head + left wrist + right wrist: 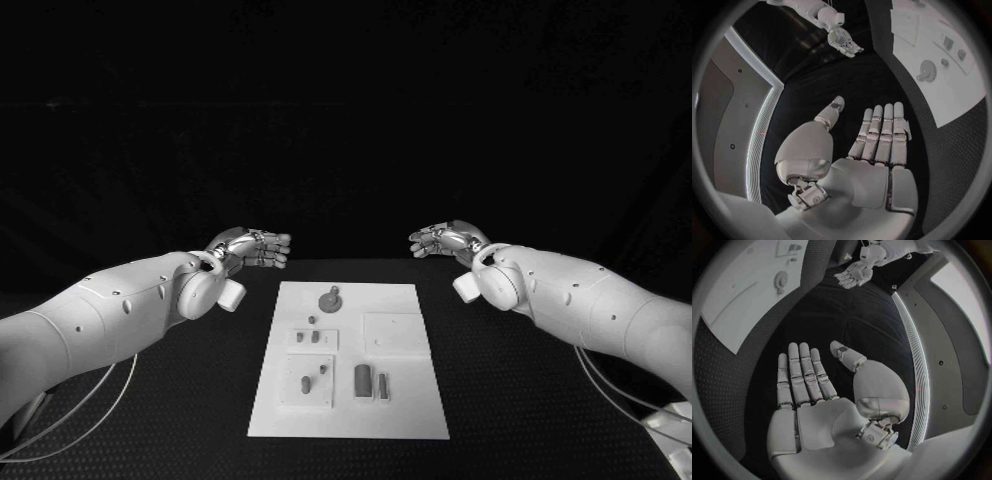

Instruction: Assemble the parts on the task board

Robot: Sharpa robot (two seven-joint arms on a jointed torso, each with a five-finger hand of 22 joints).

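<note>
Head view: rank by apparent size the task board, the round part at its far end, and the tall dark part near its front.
1. task board, by far the largest.
2. round part.
3. tall dark part.
The last two look close in size; the ranking between them is unsure.

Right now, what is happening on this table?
Nothing is being handled yet. The robot's left hand and right hand hover open and empty beyond the far end of the white rectangular task board, one to each side. The small grey parts lie on the board, untouched.
</note>
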